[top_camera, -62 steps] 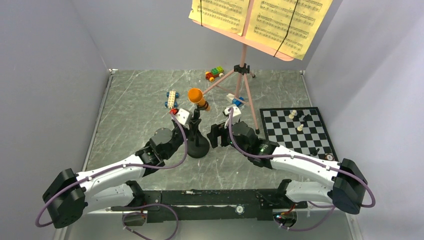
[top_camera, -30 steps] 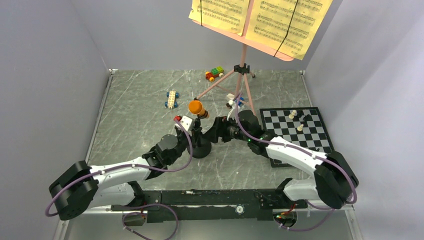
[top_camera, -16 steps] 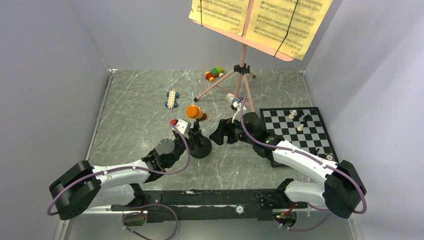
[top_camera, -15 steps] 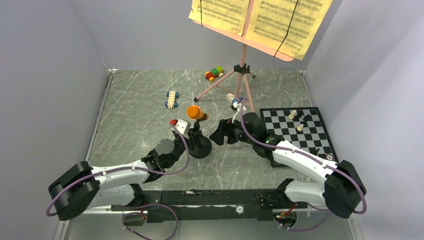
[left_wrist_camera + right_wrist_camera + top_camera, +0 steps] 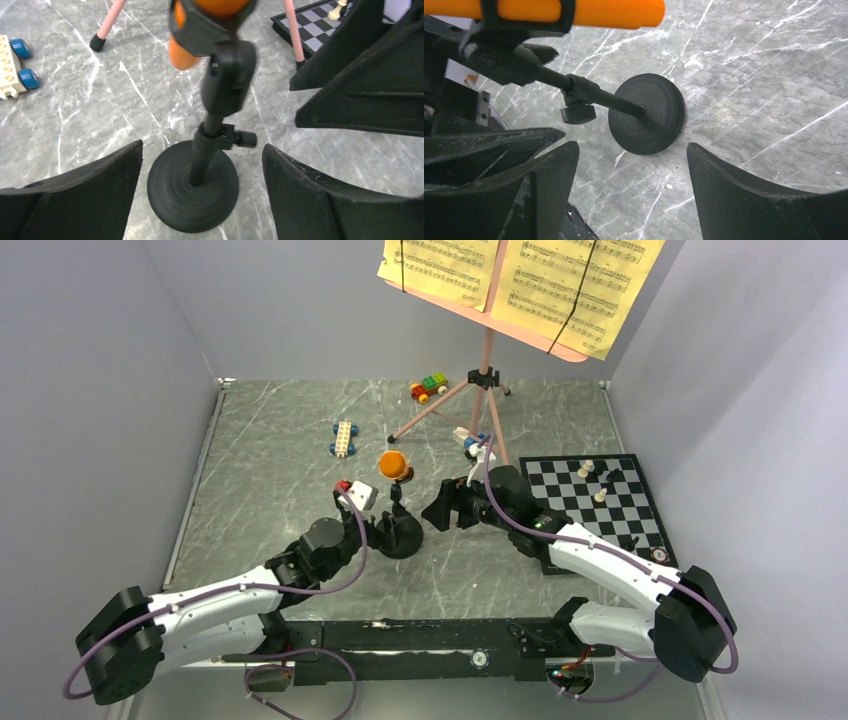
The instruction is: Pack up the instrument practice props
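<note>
On the left side of the table, the left gripper has drawn back a little toward its base over the last two seconds. Its fingers now stand wide apart, one on each side of the small black mic stand, touching nothing.

At the middle, the stand rests upright on its round base, in much the same spot as before. The orange toy microphone is still held in the clip at the top. It has swung there, so the top camera now sees mostly its round head, where half a second ago its handle pointed right.

Just right of the stand, the right gripper has eased off slightly from where it pressed in a second ago. It hovers low, spread wide, holding nothing.

Further back and right, the tall pink music stand and its yellow sheet-music pages have not moved.

My reading is that the microphone has been nudged but not freed. Nothing is packed yet, and with both claws empty a fresh grasp is needed, probably one steadying the base while the other takes the microphone.
</note>
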You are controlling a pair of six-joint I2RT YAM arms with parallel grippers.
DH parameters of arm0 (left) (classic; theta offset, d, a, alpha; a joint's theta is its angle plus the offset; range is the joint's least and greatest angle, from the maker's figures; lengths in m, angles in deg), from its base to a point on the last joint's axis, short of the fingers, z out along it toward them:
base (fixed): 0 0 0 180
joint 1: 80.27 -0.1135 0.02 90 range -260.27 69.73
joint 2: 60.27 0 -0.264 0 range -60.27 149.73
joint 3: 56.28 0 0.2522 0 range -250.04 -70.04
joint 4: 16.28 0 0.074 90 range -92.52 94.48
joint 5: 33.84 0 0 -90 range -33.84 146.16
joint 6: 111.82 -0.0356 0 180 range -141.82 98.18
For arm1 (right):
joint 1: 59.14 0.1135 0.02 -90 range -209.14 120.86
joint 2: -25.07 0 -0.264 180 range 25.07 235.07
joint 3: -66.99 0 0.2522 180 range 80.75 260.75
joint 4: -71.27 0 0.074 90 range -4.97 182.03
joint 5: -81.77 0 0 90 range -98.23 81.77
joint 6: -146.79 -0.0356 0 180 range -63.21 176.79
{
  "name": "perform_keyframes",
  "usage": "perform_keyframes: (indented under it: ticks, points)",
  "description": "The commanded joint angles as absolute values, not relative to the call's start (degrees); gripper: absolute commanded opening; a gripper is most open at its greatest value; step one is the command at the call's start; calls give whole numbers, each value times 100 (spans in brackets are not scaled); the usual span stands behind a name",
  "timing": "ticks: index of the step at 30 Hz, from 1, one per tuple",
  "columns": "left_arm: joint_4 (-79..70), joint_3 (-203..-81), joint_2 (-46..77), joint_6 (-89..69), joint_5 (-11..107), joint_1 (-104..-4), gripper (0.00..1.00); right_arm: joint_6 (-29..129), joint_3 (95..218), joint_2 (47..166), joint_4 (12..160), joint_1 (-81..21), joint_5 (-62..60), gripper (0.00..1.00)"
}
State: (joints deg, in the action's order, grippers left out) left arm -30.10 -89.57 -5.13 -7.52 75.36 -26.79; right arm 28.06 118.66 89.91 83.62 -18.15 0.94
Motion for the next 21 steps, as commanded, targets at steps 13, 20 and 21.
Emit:
perform_keyframes:
  ticks: [13,20,21]
  points:
    - [-2453,-9748,-1236,-1261,7576,-2625,99,3013,12016,8727,8632,-1835,-175,85]
    - [-2777,-10016,-654,-1515,7605,-2639,83,3043,12065,8677,8756,-1834,-238,85]
    - [-2819,-10026,-584,-1536,7621,-2639,80,3050,12065,8655,8764,-1836,-249,85]
